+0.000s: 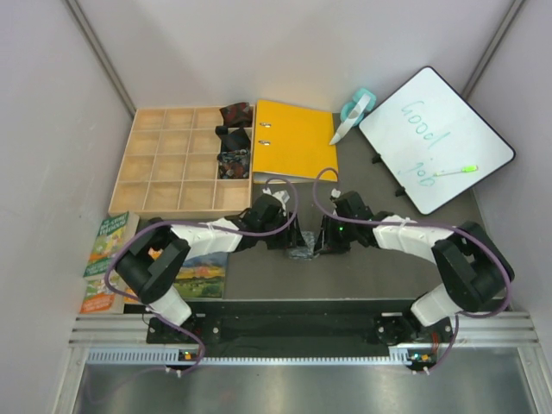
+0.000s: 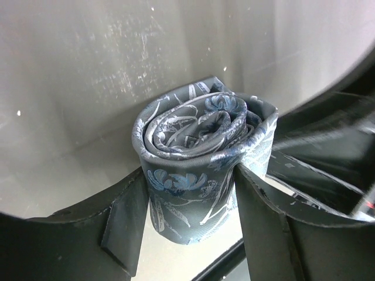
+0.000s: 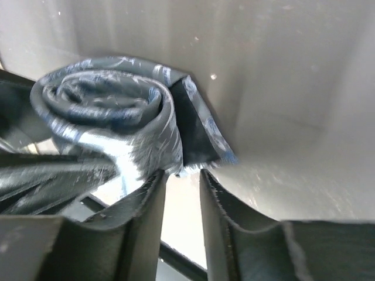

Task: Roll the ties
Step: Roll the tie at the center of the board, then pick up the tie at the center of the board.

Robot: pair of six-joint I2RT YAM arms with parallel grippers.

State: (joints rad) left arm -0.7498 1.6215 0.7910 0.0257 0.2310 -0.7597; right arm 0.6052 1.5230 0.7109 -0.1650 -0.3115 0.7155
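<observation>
A silvery grey-blue tie (image 2: 193, 134) with a pale flower pattern is wound into a tight roll. It stands on end on the grey table between the two arms, and the top view shows it as a small bundle (image 1: 304, 252). My left gripper (image 2: 190, 216) is closing on the roll, one finger (image 2: 126, 228) on each side. My right gripper (image 3: 183, 175) sits close on the other side with its jaws a little apart. The tie's dark-lined loose end (image 3: 196, 132) hangs at its fingertips. Three small dark rolled ties (image 1: 233, 138) lie in the wooden box.
A wooden compartment box (image 1: 168, 159) stands at the back left, a yellow binder (image 1: 293, 138) beside it. A tape dispenser (image 1: 354, 110) and a whiteboard (image 1: 435, 138) with a green pen are at the back right. Books (image 1: 108, 250) lie by the left arm.
</observation>
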